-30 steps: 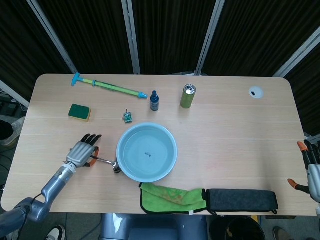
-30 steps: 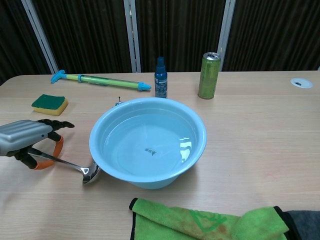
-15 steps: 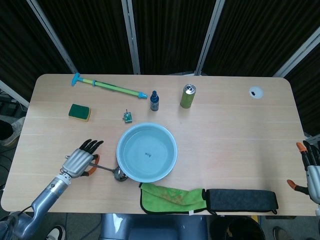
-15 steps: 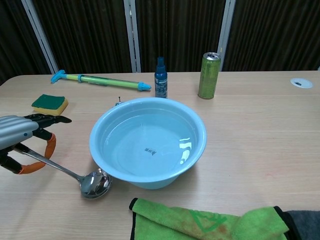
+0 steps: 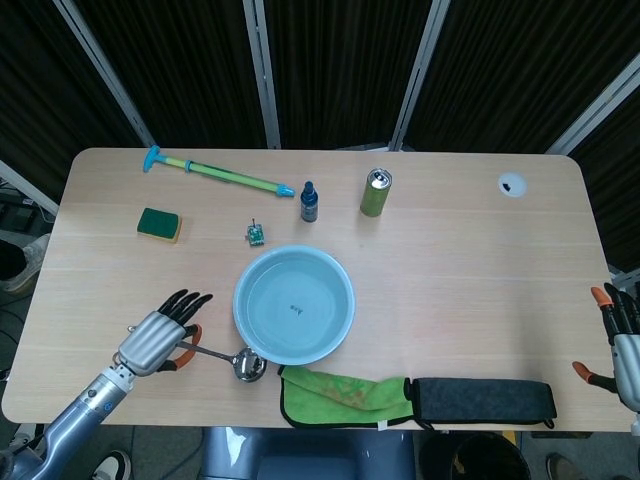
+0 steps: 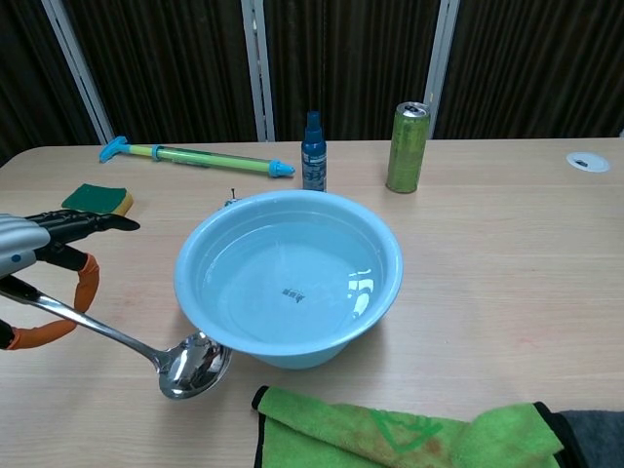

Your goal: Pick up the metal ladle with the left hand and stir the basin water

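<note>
The light blue basin (image 5: 338, 277) (image 6: 390, 255) of water stands in the middle of the table. My left hand (image 5: 159, 336) (image 6: 33, 246) grips the handle end of the metal ladle (image 5: 247, 365) (image 6: 194, 366). The ladle's bowl hangs just outside the basin's front-left wall, and it looks raised off the table in the chest view. Its shaft slopes down from my hand to the bowl. My right hand (image 5: 624, 336) hovers near the far right table edge, fingers apart and holding nothing.
A green cloth (image 5: 340, 393) (image 6: 390, 429) and a dark pouch (image 5: 484, 399) lie in front of the basin. Behind it are a blue bottle (image 5: 309, 202), a green can (image 5: 376, 192), a small green clip (image 5: 256, 234), a water pump toy (image 5: 215, 175) and a sponge (image 5: 159, 224).
My left hand has drawn back toward the front edge and risen with the ladle. The ladle's bowl moved from the basin's left side to its front-left.
</note>
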Action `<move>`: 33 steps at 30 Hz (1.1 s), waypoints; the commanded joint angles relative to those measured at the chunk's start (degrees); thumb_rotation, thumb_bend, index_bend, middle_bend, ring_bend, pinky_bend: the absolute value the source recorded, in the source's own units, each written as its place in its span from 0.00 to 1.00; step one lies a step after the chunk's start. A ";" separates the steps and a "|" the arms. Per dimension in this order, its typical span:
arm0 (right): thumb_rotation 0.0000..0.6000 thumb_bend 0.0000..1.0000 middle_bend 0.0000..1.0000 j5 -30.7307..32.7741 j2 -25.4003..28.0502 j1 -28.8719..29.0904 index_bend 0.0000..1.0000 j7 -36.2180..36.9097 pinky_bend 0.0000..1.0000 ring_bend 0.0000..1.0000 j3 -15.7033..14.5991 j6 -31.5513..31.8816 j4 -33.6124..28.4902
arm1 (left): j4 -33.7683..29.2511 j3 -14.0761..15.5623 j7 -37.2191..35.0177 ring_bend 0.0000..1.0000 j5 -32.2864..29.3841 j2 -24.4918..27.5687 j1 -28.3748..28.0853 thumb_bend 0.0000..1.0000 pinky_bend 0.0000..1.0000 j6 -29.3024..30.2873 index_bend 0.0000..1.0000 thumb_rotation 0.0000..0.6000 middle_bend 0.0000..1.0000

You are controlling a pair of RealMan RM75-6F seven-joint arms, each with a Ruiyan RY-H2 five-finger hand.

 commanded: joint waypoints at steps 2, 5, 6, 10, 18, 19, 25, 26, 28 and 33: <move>1.00 0.00 0.00 -0.33 0.04 -0.14 0.00 0.12 0.00 0.00 -0.11 0.31 -0.04 | -2.39 0.85 -2.39 0.00 1.98 1.51 -1.02 0.46 0.00 -0.55 0.60 1.00 0.00; 1.00 0.00 0.00 -0.51 0.11 -0.28 0.00 0.37 0.00 0.00 -0.13 0.63 -0.03 | -3.64 1.13 -4.18 0.00 2.92 2.09 -1.89 0.46 0.00 -1.35 0.60 1.00 0.00; 1.00 0.00 0.00 -0.58 0.14 -0.33 0.00 0.46 0.00 0.00 -0.13 0.73 -0.03 | -3.92 1.18 -4.70 0.00 3.16 2.21 -2.15 0.46 0.00 -1.62 0.60 1.00 0.00; 1.00 0.00 0.00 -0.73 0.30 -0.52 0.00 0.93 0.00 0.00 -0.11 1.12 -0.01 | -4.55 1.30 -5.58 0.00 3.75 2.10 -2.94 0.46 0.00 -2.67 0.60 1.00 0.00; 1.00 0.00 0.00 -0.92 0.61 -0.80 0.00 1.67 0.00 0.00 -0.11 1.55 0.16 | -5.53 0.67 -5.30 0.00 4.03 1.46 -4.20 0.46 0.00 -4.14 0.60 1.00 0.00; 1.00 0.00 0.00 -0.94 0.66 -0.81 0.00 1.75 0.00 0.00 -0.12 1.54 0.18 | -5.69 0.46 -5.09 0.00 4.09 1.48 -4.42 0.46 0.00 -4.25 0.60 1.00 0.00; 1.00 0.00 0.00 -0.93 0.75 -0.91 0.00 2.25 0.00 0.00 -0.08 1.64 0.35 | -6.76 -1.64 -3.25 0.00 3.67 2.37 -6.03 0.46 0.00 -4.86 0.61 1.00 0.00; 1.00 0.00 0.00 -0.93 0.76 -0.90 0.00 2.30 0.00 0.00 -0.09 1.58 0.35 | -6.89 -2.02 -2.98 0.00 3.54 2.56 -6.30 0.46 0.00 -4.98 0.61 1.00 0.00; 1.00 0.00 0.00 -0.94 0.78 -0.84 0.00 2.32 0.00 0.00 -0.10 1.45 0.37 | -7.31 -2.85 -2.55 0.00 3.08 3.03 -6.94 0.45 0.00 -5.43 0.61 1.00 0.00; 1.00 0.00 0.00 -0.73 0.79 -0.67 0.00 2.32 0.00 0.00 -0.06 1.00 0.39 | -7.92 -5.04 -1.86 0.00 1.63 3.99 -8.37 0.46 0.00 -6.28 0.61 1.00 0.00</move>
